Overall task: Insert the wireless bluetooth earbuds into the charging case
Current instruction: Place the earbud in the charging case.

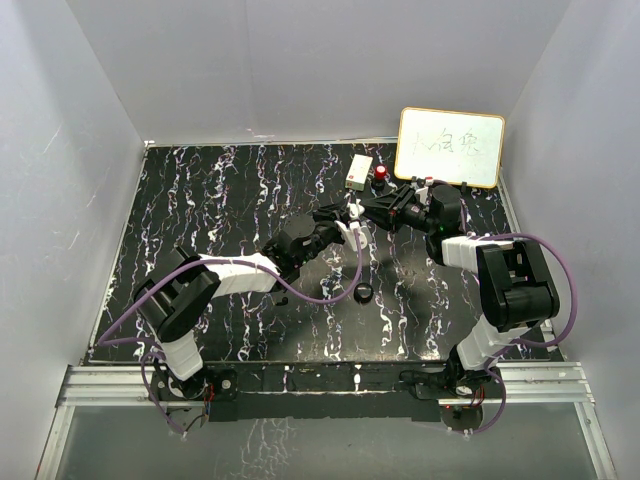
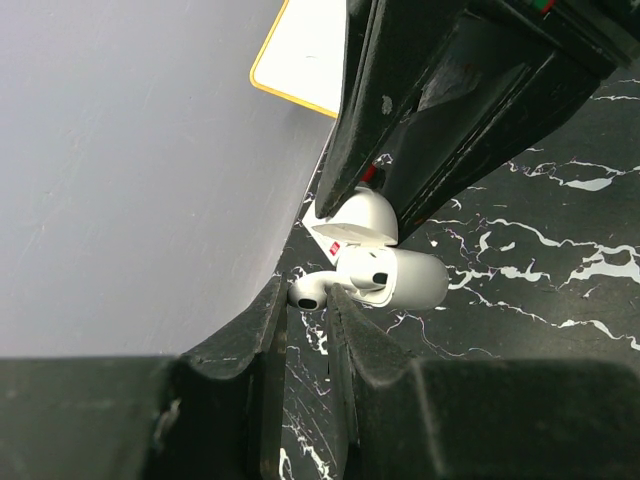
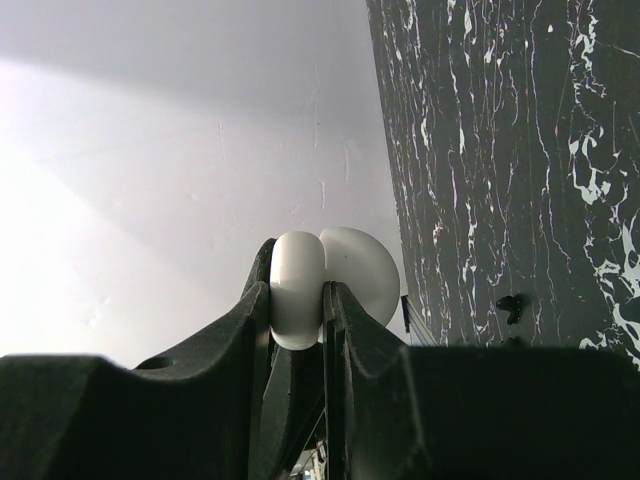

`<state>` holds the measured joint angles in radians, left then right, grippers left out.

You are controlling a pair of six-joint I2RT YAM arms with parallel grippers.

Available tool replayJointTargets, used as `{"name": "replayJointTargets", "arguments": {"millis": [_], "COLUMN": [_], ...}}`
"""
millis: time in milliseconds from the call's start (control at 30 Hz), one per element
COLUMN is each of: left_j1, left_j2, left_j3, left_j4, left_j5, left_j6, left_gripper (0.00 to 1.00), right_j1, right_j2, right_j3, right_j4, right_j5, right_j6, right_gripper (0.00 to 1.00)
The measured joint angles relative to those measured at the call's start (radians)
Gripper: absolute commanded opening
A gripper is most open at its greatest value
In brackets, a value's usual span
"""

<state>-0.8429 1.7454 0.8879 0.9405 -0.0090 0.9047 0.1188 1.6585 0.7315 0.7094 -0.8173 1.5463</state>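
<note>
- The left claw (image 2: 306, 300), its fingers drawn to a narrow gap, pinches a white earbud (image 2: 311, 289) at its very tips; the bud's rounded head pokes out past them.
- The right claw (image 3: 297, 302) is clamped tight on the open lid of the white charging case (image 3: 297, 268), with the hinged body beside the fingers.
- In the left wrist view the case (image 2: 405, 280) lies tilted just beyond the left claw's tips. Its open mouth faces the earbud, which sits right at the rim. Whether the two touch cannot be told.
- From above, both claws meet over the far middle of the marbled black table (image 1: 220, 200), left (image 1: 335, 215) facing right (image 1: 368, 208).
- A whiteboard (image 1: 450, 147) leans at the far right corner, and a black ring (image 1: 364, 293) lies on the table nearer the arm bases.
</note>
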Motion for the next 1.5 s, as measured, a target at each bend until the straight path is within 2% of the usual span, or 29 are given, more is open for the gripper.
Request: {"name": "replayJointTargets", "arguments": {"millis": [367,733,1500], "left_j1": [-0.006,-0.006,-0.006], "left_j2": [0.0,0.0,-0.001], "left_j3": [-0.005,-0.005,-0.005], "left_j4": [0.006,0.005,0.006], "left_j5": [-0.014,-0.021,-0.032], "left_j6": [-0.011,-0.039,-0.063], "left_gripper": [0.06,0.07,0.19], "right_j1": [0.0,0.002,0.004], "right_j2": [0.006,0.017,0.027], "right_j3": [0.001,0.008,0.012], "right_j4": [0.003,0.006,0.024], "right_j5": [-0.001,-0.002,-0.002], "right_j6": [0.002,0.006,0.013], "right_gripper": [0.0,0.0,0.0]}}
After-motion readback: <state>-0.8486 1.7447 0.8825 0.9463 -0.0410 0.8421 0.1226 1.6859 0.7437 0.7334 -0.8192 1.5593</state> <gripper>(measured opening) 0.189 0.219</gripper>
